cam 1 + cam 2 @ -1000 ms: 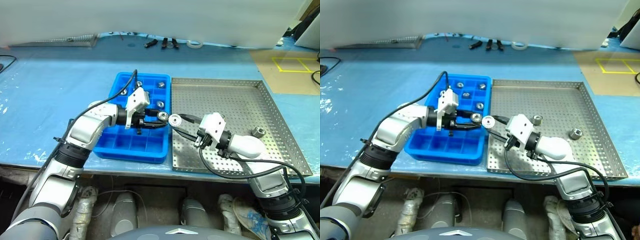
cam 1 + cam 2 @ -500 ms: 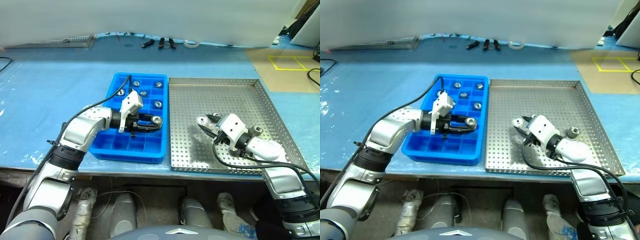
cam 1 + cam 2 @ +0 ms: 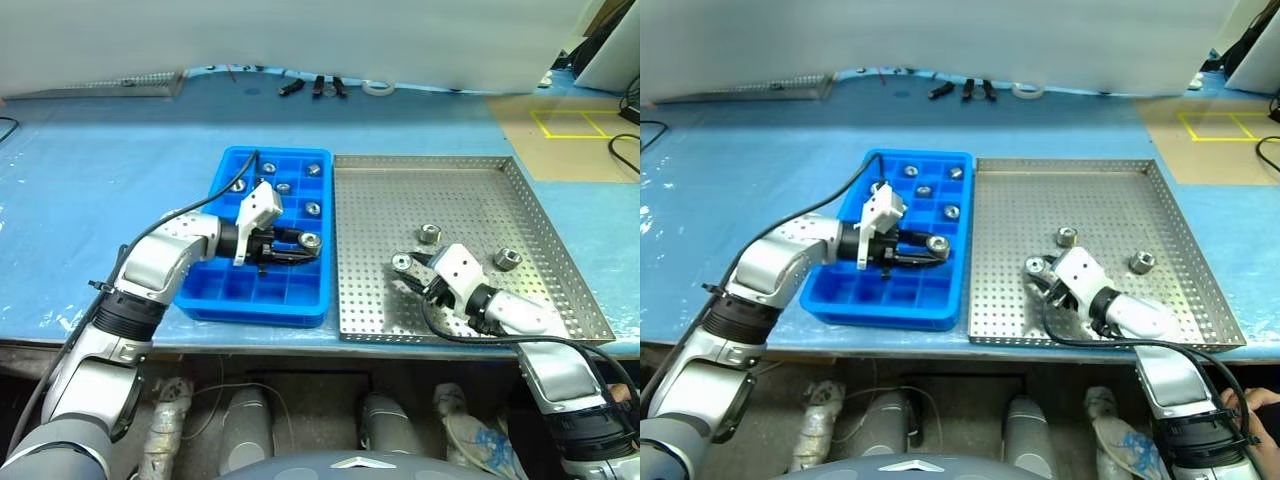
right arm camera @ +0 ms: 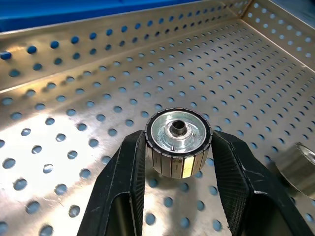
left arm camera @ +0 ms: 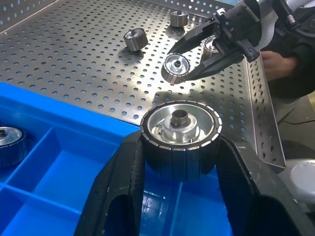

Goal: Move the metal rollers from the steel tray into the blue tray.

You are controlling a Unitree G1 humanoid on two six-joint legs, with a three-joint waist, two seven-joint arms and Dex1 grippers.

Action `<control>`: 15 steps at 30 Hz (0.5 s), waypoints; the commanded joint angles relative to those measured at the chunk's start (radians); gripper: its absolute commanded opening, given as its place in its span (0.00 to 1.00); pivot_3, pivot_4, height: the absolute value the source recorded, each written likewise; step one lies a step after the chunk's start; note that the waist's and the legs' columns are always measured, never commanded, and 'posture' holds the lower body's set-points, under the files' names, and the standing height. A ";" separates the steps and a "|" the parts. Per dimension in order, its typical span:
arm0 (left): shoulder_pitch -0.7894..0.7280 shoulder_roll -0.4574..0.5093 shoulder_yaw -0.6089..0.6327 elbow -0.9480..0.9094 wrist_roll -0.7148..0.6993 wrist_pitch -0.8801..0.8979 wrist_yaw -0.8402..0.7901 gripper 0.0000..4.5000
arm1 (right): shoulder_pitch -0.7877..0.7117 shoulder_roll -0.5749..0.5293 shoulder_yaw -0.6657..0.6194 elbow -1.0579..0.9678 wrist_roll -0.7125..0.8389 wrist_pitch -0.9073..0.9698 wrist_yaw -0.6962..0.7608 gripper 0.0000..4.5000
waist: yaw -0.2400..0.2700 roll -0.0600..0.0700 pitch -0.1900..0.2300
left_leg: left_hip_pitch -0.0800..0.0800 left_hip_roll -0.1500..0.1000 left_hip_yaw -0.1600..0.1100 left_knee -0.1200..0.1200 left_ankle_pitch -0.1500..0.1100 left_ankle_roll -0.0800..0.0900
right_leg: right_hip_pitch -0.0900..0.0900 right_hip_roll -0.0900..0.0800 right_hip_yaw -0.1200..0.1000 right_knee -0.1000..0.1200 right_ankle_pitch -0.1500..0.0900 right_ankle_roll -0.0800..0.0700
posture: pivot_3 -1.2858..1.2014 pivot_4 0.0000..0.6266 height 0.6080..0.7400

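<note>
Carrying one roller (image 5: pixel 180 132) pinched in the left gripper (image 3: pixel 308 243) over the blue tray (image 3: pixel 232 288); the right gripper (image 3: pixel 402 266) clamps another roller (image 4: pixel 178 141) above the steel tray (image 3: pixel 470 190). Next, I'd judge: release into an empty compartment.

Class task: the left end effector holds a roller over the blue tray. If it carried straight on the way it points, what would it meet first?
Probably the steel tray: the left end effector points across the blue tray toward the rim beside the steel tray. Depth is uncertain.

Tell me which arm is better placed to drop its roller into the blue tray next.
Left: the left gripper already holds a roller over the blue tray, while the right gripper grips its own above the steel tray.
</note>
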 commanded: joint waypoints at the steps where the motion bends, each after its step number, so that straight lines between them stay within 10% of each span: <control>1: -0.003 0.006 0.031 -0.029 -0.012 -0.008 -0.002 0.39 | -0.022 0.009 0.004 -0.036 0.006 0.002 -0.001 0.36 | 0.000 0.000 0.000 | 0.000 0.000 0.000 0.000 0.000 0.000 | 0.000 0.000 0.000 0.000 0.000 0.000 | 0.45 0.24 1.00; 4: -0.001 0.004 0.030 -0.032 -0.013 -0.007 -0.001 0.39 | -0.029 0.016 -0.008 -0.026 0.011 0.011 -0.012 0.36 | 0.003 0.000 0.000 | -0.001 -0.001 0.000 0.000 0.000 0.000 | 0.000 0.000 0.000 0.000 0.000 0.000 | 0.45 0.24 1.00; 9: 0.012 0.008 0.036 -0.059 -0.029 0.009 -0.003 0.39 | -0.051 0.015 -0.019 -0.031 0.000 0.041 -0.034 0.79 | 0.002 0.000 0.000 | 0.000 0.000 0.000 0.000 0.000 0.000 | 0.000 0.000 0.000 0.000 0.000 0.000 | 0.45 0.24 1.00; 15: 0.044 0.044 0.075 -0.112 -0.054 0.037 -0.001 0.39 | -0.080 0.026 -0.036 -0.067 0.031 0.054 -0.034 0.79 | 0.001 0.000 0.000 | 0.000 0.000 0.000 -0.001 0.000 0.000 | 0.000 0.000 0.000 0.000 0.000 0.000 | 0.45 0.24 1.00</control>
